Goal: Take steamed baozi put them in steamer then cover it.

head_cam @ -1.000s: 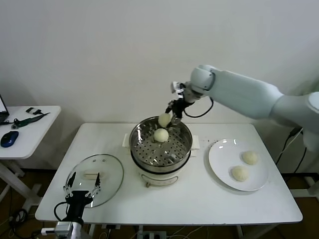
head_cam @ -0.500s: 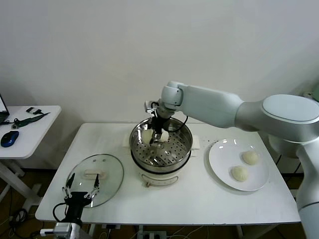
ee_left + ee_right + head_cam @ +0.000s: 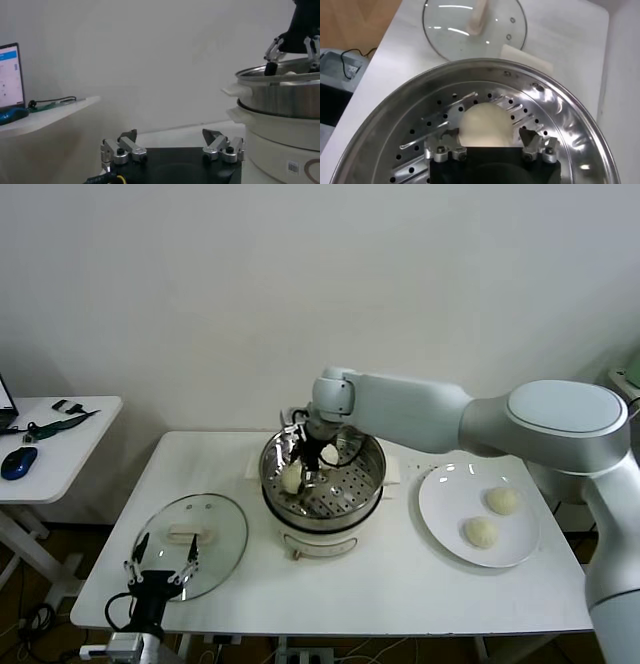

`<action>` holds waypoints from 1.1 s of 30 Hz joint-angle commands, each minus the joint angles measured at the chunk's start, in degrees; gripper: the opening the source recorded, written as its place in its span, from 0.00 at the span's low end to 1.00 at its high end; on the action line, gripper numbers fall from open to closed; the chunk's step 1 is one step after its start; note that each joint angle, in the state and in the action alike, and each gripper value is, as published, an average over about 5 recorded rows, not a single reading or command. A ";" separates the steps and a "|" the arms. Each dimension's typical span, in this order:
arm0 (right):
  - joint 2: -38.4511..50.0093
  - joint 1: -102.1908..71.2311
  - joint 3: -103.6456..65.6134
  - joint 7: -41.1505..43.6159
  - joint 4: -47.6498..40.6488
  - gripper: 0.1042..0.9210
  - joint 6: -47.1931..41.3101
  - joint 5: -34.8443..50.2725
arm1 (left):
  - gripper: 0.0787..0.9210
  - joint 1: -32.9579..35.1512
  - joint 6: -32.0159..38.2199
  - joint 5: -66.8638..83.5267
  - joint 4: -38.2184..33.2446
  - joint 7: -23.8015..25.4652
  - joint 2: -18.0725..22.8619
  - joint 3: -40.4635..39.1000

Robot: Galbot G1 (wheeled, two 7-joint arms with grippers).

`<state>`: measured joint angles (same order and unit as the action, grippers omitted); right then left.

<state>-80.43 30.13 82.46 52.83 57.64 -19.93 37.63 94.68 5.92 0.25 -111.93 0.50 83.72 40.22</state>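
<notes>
Nearest the robot, the left gripper (image 3: 160,576) waits with fingers spread wide and empty at the table's front edge, just beside the cover (image 3: 192,530), which lies flat on the table. Beyond it, the right gripper (image 3: 300,472) has dropped into the steamer (image 3: 322,474) since a second ago, when it held the steamed baozi (image 3: 485,125) above the far rim. Its fingers now frame the bun on the perforated tray, having just released it; two buns wait on the plate (image 3: 478,514).
</notes>
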 commanded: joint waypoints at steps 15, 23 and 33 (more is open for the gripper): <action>23.52 14.08 1.13 7.78 14.43 0.88 3.18 -0.23 | 0.88 -0.02 -0.19 -0.14 -0.47 -0.04 -0.15 -0.09; 40.29 13.81 1.13 9.20 23.15 0.88 4.38 -6.61 | 0.88 -0.27 -0.37 -1.02 -0.24 -0.09 -0.37 -0.93; 53.58 1.03 -1.60 9.93 25.57 0.88 7.15 -24.29 | 0.88 -0.17 -0.49 -0.75 -0.52 -0.04 -1.83 -0.11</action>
<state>-42.30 39.04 83.26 61.53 78.49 -14.65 26.71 94.45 5.48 -0.56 -112.37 0.41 82.57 39.74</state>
